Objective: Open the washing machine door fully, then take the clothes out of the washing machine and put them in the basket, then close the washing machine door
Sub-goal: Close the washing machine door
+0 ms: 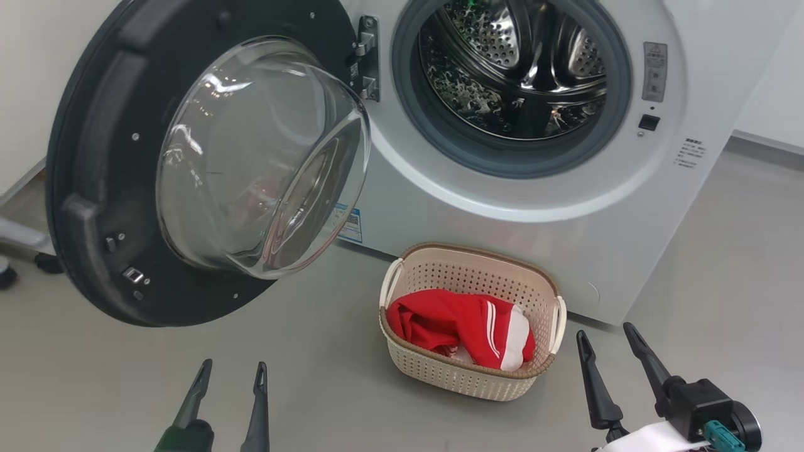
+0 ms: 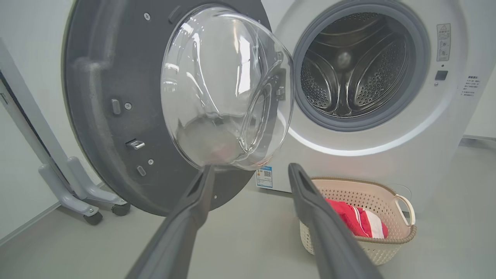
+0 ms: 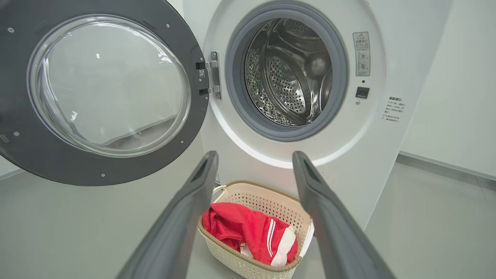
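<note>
**Drum bare, basket loaded: door-closing step up next**

Head view. Wide-open washing machine door [image 1: 94, 188] at left: broad black rim, bulging clear glass bowl [image 1: 251, 157] at centre, hinged to the white box-shaped washing machine [image 1: 477, 213]. Bare perforated steel drum [image 1: 490, 94] inside a grey rubber seal [image 1: 502, 157]; no fabric visible in there. On the grey floor [image 1: 314, 376], just in front of the machine, the basket [image 1: 452, 380]: cream perforated plastic, brown woven-look rim, white side handles. Inside it, the clothes [image 1: 452, 323]: soft red heap with white stripes and a white panel. Left gripper [image 1: 233, 364] low at left, right gripper [image 1: 604, 329] low at right, near the basket's handle. Both with fingers spread wide, holding nothing, touching neither door nor basket.

Left wrist view. Looking along spread dark fingers toward the door's inner face and lower rim. Small metal latch [image 2: 135, 144] on the rim's free side. Wheeled grey stand [image 2: 83, 203] beyond, by the wall.

Right wrist view. Aimed nearly level at the machine's front, the basket below the drum opening. Hard, smooth curves on door and drum; limp, creased cloth.

Judgement: unloading likely complete, closing step in hand. Next move probably for the left gripper: get behind the rim's free edge, swing toward the seal, finish with a firm push to latch. Better pressed on the rim than on the rounded, slippery glass.
</note>
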{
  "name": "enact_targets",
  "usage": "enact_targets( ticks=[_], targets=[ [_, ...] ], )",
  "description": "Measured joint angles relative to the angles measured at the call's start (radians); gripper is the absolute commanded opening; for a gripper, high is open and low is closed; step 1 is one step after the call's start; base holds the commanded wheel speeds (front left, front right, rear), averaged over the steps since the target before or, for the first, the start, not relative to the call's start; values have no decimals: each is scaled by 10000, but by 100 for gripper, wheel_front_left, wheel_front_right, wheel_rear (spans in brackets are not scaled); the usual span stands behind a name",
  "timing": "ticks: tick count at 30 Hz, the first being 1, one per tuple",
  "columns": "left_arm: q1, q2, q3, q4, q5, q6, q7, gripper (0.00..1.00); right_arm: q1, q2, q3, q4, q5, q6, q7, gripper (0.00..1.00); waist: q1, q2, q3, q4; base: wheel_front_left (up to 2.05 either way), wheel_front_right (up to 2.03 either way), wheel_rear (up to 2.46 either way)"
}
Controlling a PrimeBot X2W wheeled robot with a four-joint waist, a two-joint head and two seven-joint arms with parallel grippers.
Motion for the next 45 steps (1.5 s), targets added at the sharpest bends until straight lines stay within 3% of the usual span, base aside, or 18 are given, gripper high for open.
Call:
enact_targets(
  ticks=[14,15,16,18,29,32,35,37,39,45],
  targets=[
    [4,52,140,-115,0,2,-4,100,0,52,201,63,0,6,2,100,0,0,-80,375,0,0,0],
    [4,52,140,-115,0,2,-4,96,0,54,207,67,0,6,2,100,0,0,-78,375,0,0,0],
    [4,52,140,-115,0,2,-4,85,0,54,217,69,0,6,2,100,0,0,-75,375,0,0,0],
    [5,52,150,-115,-2,2,-4,0,0,56,232,75,0,6,2,100,0,0,-70,376,0,0,0],
    [5,52,150,-324,-437,-36,-15,0,0,46,234,96,-2,6,4,100,0,0,-62,405,0,0,0],
    [2,50,157,-602,-1101,-295,-119,0,0,42,232,96,-2,6,4,100,0,0,-60,422,0,0,0],
    [-1,38,182,-909,-2445,-736,-209,0,0,33,230,96,-2,6,4,100,0,0,-56,443,0,0,0],
    [-5,31,268,-1200,-4222,-1131,-247,0,-1,23,224,94,-2,0,6,100,0,0,-47,468,0,0,0],
    [-10,29,178,-1555,-5822,-1237,-364,0,-1,19,222,90,-2,0,6,100,0,0,-38,483,0,0,0],
    [104,29,-731,-2961,-8333,-1517,-905,0,-1,-15,211,61,-4,0,17,100,0,0,0,521,0,0,0]
  ],
)
